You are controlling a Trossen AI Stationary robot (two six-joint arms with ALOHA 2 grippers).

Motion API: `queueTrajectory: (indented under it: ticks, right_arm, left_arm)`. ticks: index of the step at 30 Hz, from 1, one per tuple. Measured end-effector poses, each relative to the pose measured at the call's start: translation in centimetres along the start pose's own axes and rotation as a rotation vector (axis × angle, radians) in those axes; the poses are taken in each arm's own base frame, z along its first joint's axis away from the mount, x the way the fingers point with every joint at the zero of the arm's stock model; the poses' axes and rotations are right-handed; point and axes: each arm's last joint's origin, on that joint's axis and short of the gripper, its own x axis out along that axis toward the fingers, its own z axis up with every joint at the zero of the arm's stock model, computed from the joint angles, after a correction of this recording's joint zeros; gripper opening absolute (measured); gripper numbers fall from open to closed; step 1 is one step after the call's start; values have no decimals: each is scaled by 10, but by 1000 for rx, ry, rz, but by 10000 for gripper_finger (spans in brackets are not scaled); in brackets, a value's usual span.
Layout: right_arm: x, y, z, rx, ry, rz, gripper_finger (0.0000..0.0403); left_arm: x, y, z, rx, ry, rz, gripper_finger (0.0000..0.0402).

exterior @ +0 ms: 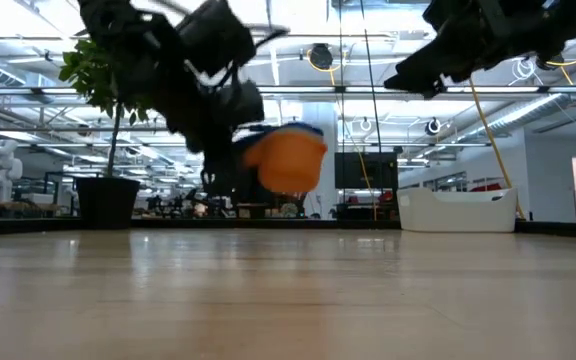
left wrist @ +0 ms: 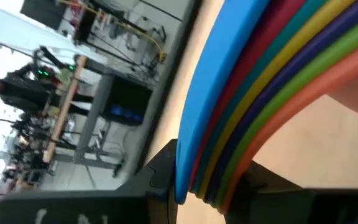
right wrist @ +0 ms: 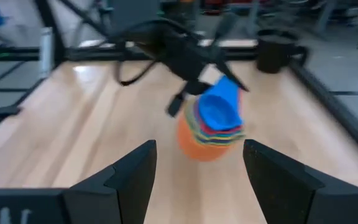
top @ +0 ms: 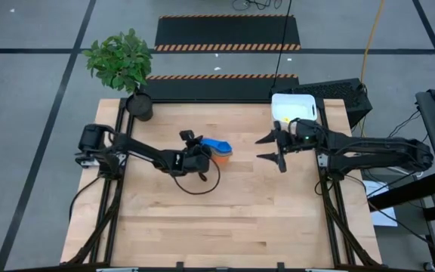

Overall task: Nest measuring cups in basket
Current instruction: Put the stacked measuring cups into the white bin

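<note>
The measuring cups point(top: 220, 149) are nested in one stack, a large orange cup outermost and a light blue one innermost, with red, yellow, dark and green rims between. My left gripper point(top: 201, 157) is shut on the stack over the middle of the table. In the low view the stack point(exterior: 284, 160) hangs well above the tabletop. My right gripper point(top: 273, 148) hovers open to the stack's right, touching nothing, and sees the stack point(right wrist: 214, 123) ahead of its fingers. The white basket point(top: 294, 106) stands at the far right edge of the table. My left gripper point(left wrist: 207, 183) pinches the stacked edges of the nested cups point(left wrist: 229, 143) between its two fingers, at the stack's side nearest the arm. It comes in roughly level from the table's left. The stack is lifted clear of the table and sits tilted.
A potted plant point(top: 124, 66) in a dark pot stands at the table's far left corner. A black cable point(top: 202, 185) loops in the air beside the left gripper. Bare wood point(top: 225, 227) stretches across the near half. The basket point(exterior: 457, 209) shows at the right in the low view.
</note>
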Motion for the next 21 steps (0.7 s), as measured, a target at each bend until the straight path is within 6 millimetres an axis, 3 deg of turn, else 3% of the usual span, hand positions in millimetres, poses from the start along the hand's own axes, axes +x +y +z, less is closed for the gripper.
queueTrajectory:
  ticks: [5, 10, 21]
  right_arm:
    - [-27, 2, 14, 52, -46, -125, 235]
    - [-47, 7, 16, 91, -84, -131, 235]
    - [-62, 2, 0, 88, 65, -474, 235]
  left_arm:
    - [0, 27, 30, 29, -33, 62, 78]
    - [8, 60, 63, 49, -52, 119, 78]
    - [27, 145, 116, -53, -144, 251, 78]
